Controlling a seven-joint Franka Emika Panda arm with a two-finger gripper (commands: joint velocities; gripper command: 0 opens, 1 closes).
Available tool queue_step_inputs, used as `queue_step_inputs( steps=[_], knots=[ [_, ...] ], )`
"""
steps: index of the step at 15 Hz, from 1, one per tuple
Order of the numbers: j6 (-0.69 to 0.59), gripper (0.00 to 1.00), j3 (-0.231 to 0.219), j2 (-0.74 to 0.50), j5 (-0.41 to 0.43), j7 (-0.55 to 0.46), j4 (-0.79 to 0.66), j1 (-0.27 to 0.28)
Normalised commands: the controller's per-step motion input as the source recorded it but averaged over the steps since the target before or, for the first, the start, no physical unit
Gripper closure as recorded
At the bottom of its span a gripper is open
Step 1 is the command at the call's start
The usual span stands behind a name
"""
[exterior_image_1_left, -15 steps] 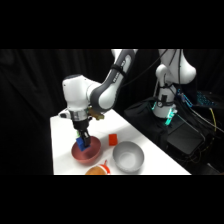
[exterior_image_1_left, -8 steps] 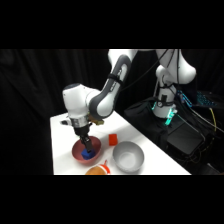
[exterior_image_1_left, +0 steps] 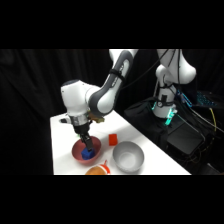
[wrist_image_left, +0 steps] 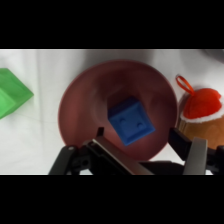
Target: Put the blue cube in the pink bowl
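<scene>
Down inside the pink bowl [exterior_image_1_left: 86, 150] sits the blue cube [exterior_image_1_left: 88, 152], resting tilted on the smooth inner surface, a little off the bowl's centre in the wrist view [wrist_image_left: 131, 122]. Directly above that bowl hangs the claw [exterior_image_1_left: 86, 141], lowered into its mouth from the white arm [exterior_image_1_left: 102, 92]. Spread apart are its fingers [wrist_image_left: 196, 152], one on each side of the cube with clear gaps showing in the wrist view, so open and gripping nothing. Around the bowl [wrist_image_left: 80, 107] lies the white tabletop [exterior_image_1_left: 62, 150]. Beside the bowl, on the left side in the wrist view, shows a green block [wrist_image_left: 12, 92], apart from the rim. Just beside the bowl's opposite rim lies an orange object [wrist_image_left: 202, 112] with a white band and a small loop on top; seen also in the side view [exterior_image_1_left: 97, 170] at the tabletop's near edge. Near the bowl, toward the arm's base, stand a grey bowl [exterior_image_1_left: 128, 156] and a red cube [exterior_image_1_left: 113, 139], each apart from the pink rim.
</scene>
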Motion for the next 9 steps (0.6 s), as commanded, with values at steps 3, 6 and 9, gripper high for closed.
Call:
queue_step_inputs(
  steps=[3, 6, 9],
  knots=[
    [-0.34, 0.00, -0.124, -0.45, -0.158, 0.17, -0.21, 0.151],
    [-0.36, 0.00, -0.128, -0.47, -0.176, 0.19, -0.19, 0.152],
    [-0.30, 0.00, -0.105, -0.45, -0.154, 0.17, -0.16, 0.118]
  ],
)
